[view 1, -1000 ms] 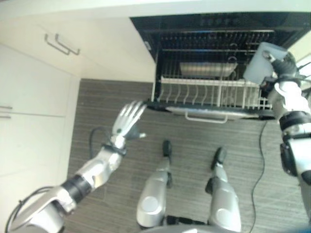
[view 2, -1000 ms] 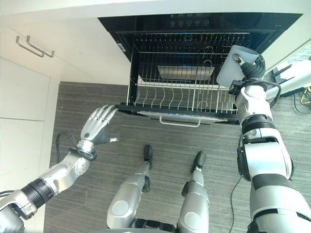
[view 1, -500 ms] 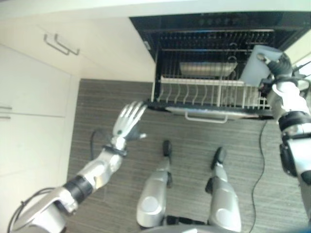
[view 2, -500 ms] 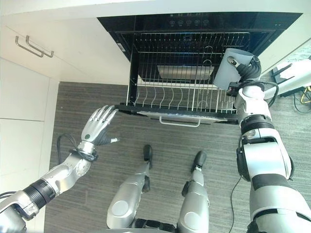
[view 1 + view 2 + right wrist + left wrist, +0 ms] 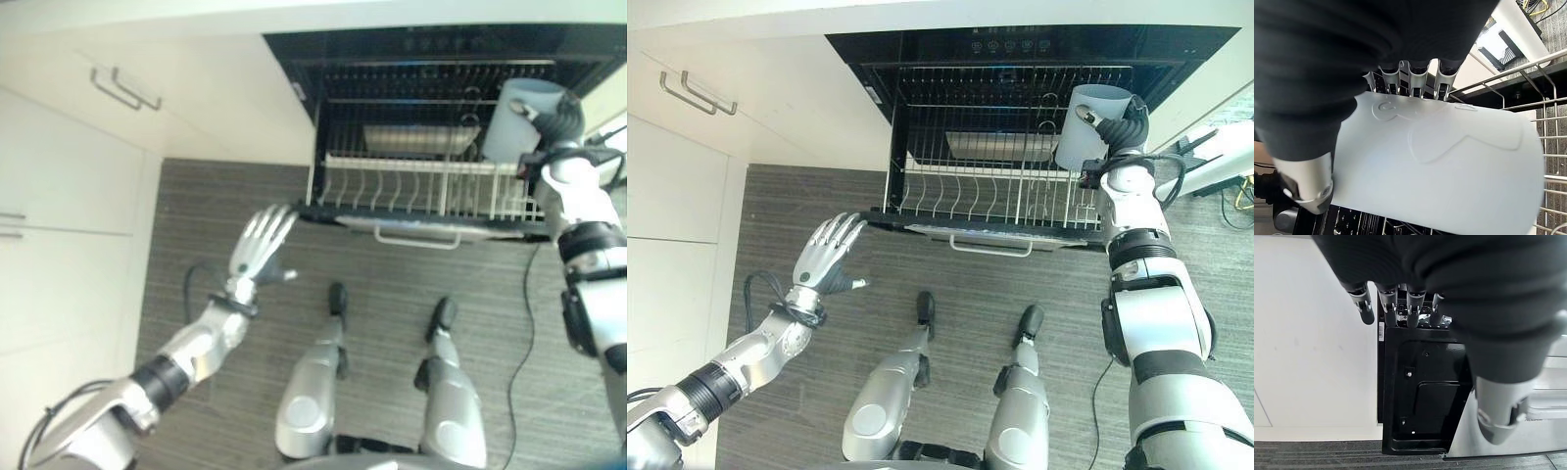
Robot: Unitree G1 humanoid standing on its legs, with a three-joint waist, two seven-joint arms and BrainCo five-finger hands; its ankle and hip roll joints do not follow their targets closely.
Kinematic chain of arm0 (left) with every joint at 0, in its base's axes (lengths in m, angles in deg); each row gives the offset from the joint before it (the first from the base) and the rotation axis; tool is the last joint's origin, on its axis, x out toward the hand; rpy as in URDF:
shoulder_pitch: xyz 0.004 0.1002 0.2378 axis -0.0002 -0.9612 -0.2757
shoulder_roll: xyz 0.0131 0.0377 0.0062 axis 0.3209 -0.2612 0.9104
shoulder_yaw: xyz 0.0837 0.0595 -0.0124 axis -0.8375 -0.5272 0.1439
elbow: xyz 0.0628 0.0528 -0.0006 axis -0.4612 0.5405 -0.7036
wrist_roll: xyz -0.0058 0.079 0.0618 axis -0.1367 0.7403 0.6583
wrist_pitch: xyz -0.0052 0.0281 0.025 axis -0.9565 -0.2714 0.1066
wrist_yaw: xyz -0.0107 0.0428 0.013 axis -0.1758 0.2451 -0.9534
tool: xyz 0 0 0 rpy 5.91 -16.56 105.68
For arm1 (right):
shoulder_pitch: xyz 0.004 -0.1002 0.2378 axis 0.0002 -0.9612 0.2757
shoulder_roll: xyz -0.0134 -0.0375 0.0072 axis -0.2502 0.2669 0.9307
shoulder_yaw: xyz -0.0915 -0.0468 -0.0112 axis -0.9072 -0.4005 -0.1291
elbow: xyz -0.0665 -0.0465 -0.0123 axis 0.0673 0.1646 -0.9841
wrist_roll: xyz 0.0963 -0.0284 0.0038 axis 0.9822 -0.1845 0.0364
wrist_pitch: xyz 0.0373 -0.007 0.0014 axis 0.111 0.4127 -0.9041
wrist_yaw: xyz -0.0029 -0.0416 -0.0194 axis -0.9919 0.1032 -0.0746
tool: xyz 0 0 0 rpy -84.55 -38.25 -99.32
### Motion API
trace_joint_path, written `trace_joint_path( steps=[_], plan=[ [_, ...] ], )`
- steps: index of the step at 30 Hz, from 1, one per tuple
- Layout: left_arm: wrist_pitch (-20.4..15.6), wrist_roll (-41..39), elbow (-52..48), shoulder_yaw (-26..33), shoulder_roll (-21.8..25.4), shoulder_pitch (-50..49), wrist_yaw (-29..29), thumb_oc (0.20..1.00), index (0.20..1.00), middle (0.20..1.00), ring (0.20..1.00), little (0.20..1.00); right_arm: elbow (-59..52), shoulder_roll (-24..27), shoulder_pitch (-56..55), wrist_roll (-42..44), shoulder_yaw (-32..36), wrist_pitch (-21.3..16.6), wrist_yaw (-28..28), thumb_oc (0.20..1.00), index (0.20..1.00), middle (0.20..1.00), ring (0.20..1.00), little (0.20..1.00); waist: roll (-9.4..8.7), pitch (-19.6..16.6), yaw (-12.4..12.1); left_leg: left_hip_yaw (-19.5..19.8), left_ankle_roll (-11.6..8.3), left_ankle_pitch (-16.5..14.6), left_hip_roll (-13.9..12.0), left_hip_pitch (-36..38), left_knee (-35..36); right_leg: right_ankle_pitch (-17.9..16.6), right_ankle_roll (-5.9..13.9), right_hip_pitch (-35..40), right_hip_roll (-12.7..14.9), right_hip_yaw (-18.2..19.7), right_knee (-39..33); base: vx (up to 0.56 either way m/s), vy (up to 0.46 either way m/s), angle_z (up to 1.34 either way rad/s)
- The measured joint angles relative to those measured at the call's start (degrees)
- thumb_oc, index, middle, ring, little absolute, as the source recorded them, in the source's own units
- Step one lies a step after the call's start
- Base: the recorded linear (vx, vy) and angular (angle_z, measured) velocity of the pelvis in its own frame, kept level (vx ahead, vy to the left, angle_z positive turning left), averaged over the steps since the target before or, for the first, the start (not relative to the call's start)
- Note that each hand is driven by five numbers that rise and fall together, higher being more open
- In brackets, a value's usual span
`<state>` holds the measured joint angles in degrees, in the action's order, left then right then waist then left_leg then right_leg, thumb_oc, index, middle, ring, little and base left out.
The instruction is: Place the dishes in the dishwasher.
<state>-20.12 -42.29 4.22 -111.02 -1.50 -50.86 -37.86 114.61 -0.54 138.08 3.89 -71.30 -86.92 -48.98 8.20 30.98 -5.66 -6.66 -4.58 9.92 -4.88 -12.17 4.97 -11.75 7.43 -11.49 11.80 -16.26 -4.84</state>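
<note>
My right hand [image 5: 1120, 130] is shut on a pale blue-grey cup [image 5: 1085, 125], held on its side over the right end of the dishwasher's pulled-out wire rack [image 5: 989, 201]. In the right wrist view the cup [image 5: 1440, 156] fills the space between my fingers [image 5: 1415, 78] and thumb. A metal tray [image 5: 999, 145] lies deeper in the open dishwasher [image 5: 441, 59]. My left hand [image 5: 825, 253] hangs open over the floor, left of the rack's front corner, holding nothing.
White cabinet doors with bar handles [image 5: 696, 93] stand to the left of the dishwasher. The rack's front handle [image 5: 989, 248] juts toward me. Grey striped floor [image 5: 950, 284] lies in front. A white object and cables [image 5: 1225, 157] sit at far right.
My right hand has carried the cup a little left and further in over the rack, tilting it. My left hand has stayed where it was.
</note>
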Motion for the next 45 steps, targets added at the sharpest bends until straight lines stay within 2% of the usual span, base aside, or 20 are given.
trace_joint_path(
  steps=[1, 6, 27, 30, 32, 34, 35, 37, 38, 40, 43, 45],
  plan=[
    [-0.02, 0.03, 0.12, 0.00, -0.02, -0.02, -0.26, 1.000, 1.000, 1.000, 1.000, 1.000, 0.00, 0.00, 0.00, -0.01, 0.00, 0.03, -0.30, 1.000, 1.000, 1.000, 1.000, 1.000, 0.00, 0.00, 0.06, 0.00, 0.00, 0.00, 0.00, 0.00, 0.00, 0.00, 0.00, 0.00, 0.00, -0.01, 0.00, 0.00, 0.000, 0.00],
    [-0.50, 0.45, 1.14, -0.02, -0.17, -0.01, -1.03, 1.000, 1.000, 1.000, 1.000, 1.000, -0.01, 0.01, 0.00, -1.14, -1.40, 0.09, -2.68, 1.000, 1.000, 1.000, 1.000, 1.000, 0.00, 0.00, 0.23, -0.01, 0.00, 0.00, 0.00, 0.00, 0.00, 0.00, 0.00, -0.01, 0.00, -0.01, 0.00, 0.00, 0.000, 0.00],
    [-0.48, 0.44, 1.75, 0.00, -1.04, -0.06, -1.57, 1.000, 1.000, 1.000, 1.000, 1.000, -0.01, -0.12, 0.00, -0.83, -2.08, 0.38, -2.76, 1.000, 1.000, 1.000, 1.000, 1.000, 0.12, -0.07, 0.39, -0.09, 0.00, 0.00, 0.04, 0.00, 0.00, -0.02, 0.02, -0.04, 0.06, -0.04, 0.00, 0.00, 0.003, 0.00],
    [-0.51, 0.44, 2.28, 0.01, -1.57, -0.09, -2.18, 1.000, 1.000, 1.000, 1.000, 1.000, -0.07, -0.34, -0.01, 3.74, -1.89, -0.70, -2.50, 1.000, 1.000, 1.000, 1.000, 1.000, 0.15, -0.10, 0.43, -0.11, 0.00, 0.00, 0.05, 0.03, 0.00, -0.02, 0.03, -0.03, 0.07, 0.01, 0.00, 0.00, 0.000, 0.00],
    [-0.51, 0.44, 2.71, 0.25, -1.80, -0.36, -2.53, 1.000, 1.000, 1.000, 1.000, 1.000, -3.28, -1.91, -1.08, 8.37, 1.01, -3.65, -1.98, 1.000, 1.000, 1.000, 1.000, 1.000, 0.16, -0.10, 0.70, -0.20, 0.00, 0.00, 0.05, 0.19, 0.00, -0.02, 0.03, 0.05, 0.08, 0.05, 0.11, 0.00, 0.000, 0.00],
    [-0.81, 0.67, 3.54, 2.04, -3.43, -1.25, -2.78, 1.000, 1.000, 1.000, 1.000, 1.000, -15.34, -3.83, -6.65, 11.42, 4.26, -7.69, -2.05, 1.000, 1.000, 1.000, 1.000, 1.000, 0.15, -0.10, 1.07, -0.26, 0.00, 0.00, -0.01, 0.50, 0.00, 0.02, 0.00, 0.15, 0.08, 0.12, 0.56, 0.00, 0.000, 0.00],
    [-0.89, 1.16, 3.76, 2.82, -4.35, -2.07, -2.88, 1.000, 1.000, 1.000, 1.000, 1.000, -20.97, -4.95, -9.64, 11.43, 4.70, -9.59, -2.10, 1.000, 1.000, 1.000, 1.000, 1.000, 0.15, -0.10, 1.45, -0.37, 0.01, 0.01, 0.04, 0.78, 0.00, 0.03, 0.00, 0.25, 0.18, 0.18, 0.78, 0.03, 0.031, -0.03],
    [-0.85, 1.15, 3.99, 2.81, -4.40, -3.01, -2.82, 1.000, 1.000, 1.000, 1.000, 1.000, -25.32, -6.06, -12.67, 11.42, 4.76, -11.80, -0.66, 1.000, 1.000, 1.000, 1.000, 1.000, 0.15, -0.10, 2.37, -0.46, 0.07, -0.03, 0.12, 1.69, 0.02, 0.16, 0.11, 1.13, 0.28, 0.27, 0.82, 0.02, 0.043, -0.02],
    [-0.81, 1.15, 4.10, 3.00, -4.73, -3.86, -2.79, 1.000, 1.000, 1.000, 1.000, 1.000, -29.85, -6.37, -15.20, 11.28, 4.87, -12.96, 1.40, 1.000, 1.000, 1.000, 1.000, 1.000, 0.15, -0.10, 2.74, -0.54, 0.11, -0.05, 0.16, 2.06, 0.01, 0.23, 0.19, 1.41, 0.30, 0.52, 0.85, 0.02, 0.034, -0.01],
    [-0.31, 0.98, 4.46, 5.37, -6.49, -7.94, -2.60, 1.000, 1.000, 1.000, 1.000, 1.000, -44.44, -7.72, -23.99, 9.88, 4.90, -18.34, 4.17, 1.000, 1.000, 1.000, 1.000, 1.000, 0.15, -0.10, 3.92, -1.17, 0.56, -0.37, 0.15, 3.32, 0.02, 0.31, 0.28, 2.39, 0.33, 1.02, 0.85, 0.04, 0.003, -0.13],
    [0.07, 0.04, 6.23, 6.64, -8.27, -11.99, -2.27, 1.000, 1.000, 1.000, 1.000, 1.000, -49.41, -9.21, -28.93, 8.09, 4.82, -22.63, 7.09, 1.000, 1.000, 1.000, 1.000, 1.000, 0.16, -0.11, 5.88, -1.81, 0.85, -0.89, 0.01, 5.74, 0.05, 0.49, 0.49, 4.41, 0.40, 1.69, 0.76, 0.05, -0.050, -0.12],
    [0.34, -0.56, 6.28, 8.89, -10.02, -14.90, -2.25, 1.000, 1.000, 1.000, 1.000, 1.000, -55.17, -9.72, -35.32, 7.88, 5.42, -24.85, 9.46, 1.000, 1.000, 1.000, 1.000, 1.000, 0.16, -0.18, 7.01, -1.79, 0.23, -1.84, -0.42, 7.29, 0.06, 0.84, 0.43, 5.89, 0.15, 1.72, 0.65, 0.09, -0.091, -0.03]
  ],
)
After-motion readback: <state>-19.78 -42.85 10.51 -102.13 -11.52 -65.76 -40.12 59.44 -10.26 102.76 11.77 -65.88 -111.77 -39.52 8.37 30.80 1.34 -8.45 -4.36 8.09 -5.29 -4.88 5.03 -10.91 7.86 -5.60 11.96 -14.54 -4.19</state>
